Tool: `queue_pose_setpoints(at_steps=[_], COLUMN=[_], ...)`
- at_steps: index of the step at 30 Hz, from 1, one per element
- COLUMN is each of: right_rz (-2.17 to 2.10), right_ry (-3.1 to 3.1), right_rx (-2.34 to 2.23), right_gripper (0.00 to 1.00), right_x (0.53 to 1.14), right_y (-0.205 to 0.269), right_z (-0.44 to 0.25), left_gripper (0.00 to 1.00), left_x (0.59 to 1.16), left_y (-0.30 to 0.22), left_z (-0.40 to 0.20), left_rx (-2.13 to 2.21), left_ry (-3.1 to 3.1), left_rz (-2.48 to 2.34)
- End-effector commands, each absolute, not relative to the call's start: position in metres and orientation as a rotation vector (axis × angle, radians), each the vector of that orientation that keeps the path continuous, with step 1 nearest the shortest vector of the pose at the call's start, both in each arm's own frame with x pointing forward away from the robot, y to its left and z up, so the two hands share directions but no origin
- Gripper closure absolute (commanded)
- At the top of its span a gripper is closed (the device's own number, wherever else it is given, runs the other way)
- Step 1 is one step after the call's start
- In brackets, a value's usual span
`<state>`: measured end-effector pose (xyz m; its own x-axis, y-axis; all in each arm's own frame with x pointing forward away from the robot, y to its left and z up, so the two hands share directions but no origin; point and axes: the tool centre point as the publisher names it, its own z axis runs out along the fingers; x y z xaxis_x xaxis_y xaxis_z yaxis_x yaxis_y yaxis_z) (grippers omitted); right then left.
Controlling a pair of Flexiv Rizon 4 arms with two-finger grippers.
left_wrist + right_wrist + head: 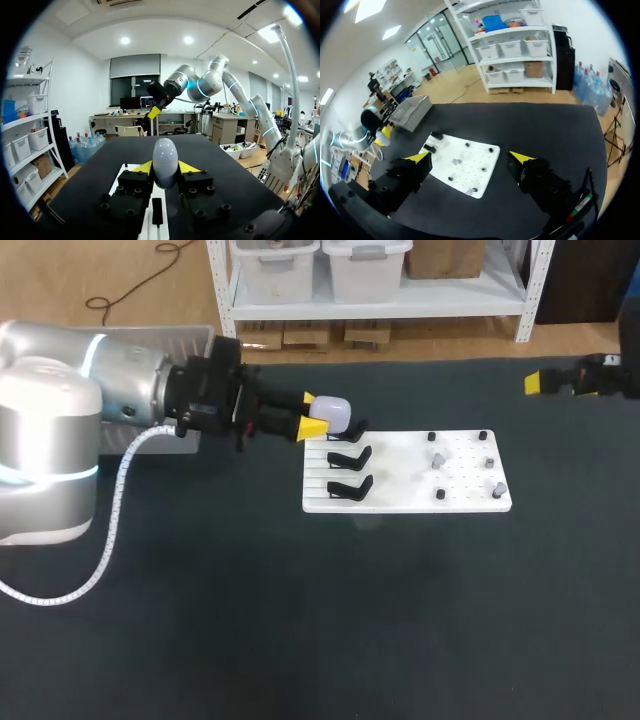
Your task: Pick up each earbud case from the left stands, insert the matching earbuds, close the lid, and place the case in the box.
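A pale, egg-shaped earbud case [334, 412] sits between the yellow tips of my left gripper [312, 413], which is shut on it just over the rearmost black stand [352, 429]. From the left wrist, the case [165, 157] stands upright between the fingers of that gripper [165, 168]. Two more black stands [348, 456] [348, 486] are empty on the white board [400, 502]. Small grey earbuds [437, 458] [497, 487] rest on the board's right half. My right gripper [562, 386] hangs open at the far right rear; in its own view the right gripper [469, 157] is high above the board [470, 172].
A grey mesh box [190, 338] stands at the table's rear left, partly behind my left arm, and the box [411, 112] also shows in the right wrist view. Black pegs [483, 435] dot the board's right side. Dark table surface lies in front of the board.
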<state>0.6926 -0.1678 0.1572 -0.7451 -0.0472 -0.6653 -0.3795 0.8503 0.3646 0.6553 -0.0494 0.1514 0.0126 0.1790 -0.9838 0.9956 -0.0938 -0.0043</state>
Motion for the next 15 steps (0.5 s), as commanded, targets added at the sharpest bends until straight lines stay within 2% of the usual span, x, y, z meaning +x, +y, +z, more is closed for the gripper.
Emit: queue_pose_setpoints(at_steps=[1,15], right_rz=[0.647,0.731], right_ry=[2.34,2.338], right_rx=[-0.362,-0.519], right_gripper=[0.0,0.0], right_x=[0.671,0.607], right_y=[-0.158,-0.103], right_z=[0.17,0.187], left_gripper=[1.0,1.0], left_x=[0.654,0.644], left_y=[-0.057,-0.071], left_z=[0.144,0.141], left_rx=[1.406,1.386], left_ry=[1.281,1.204], left_rz=[-1.2,-1.284])
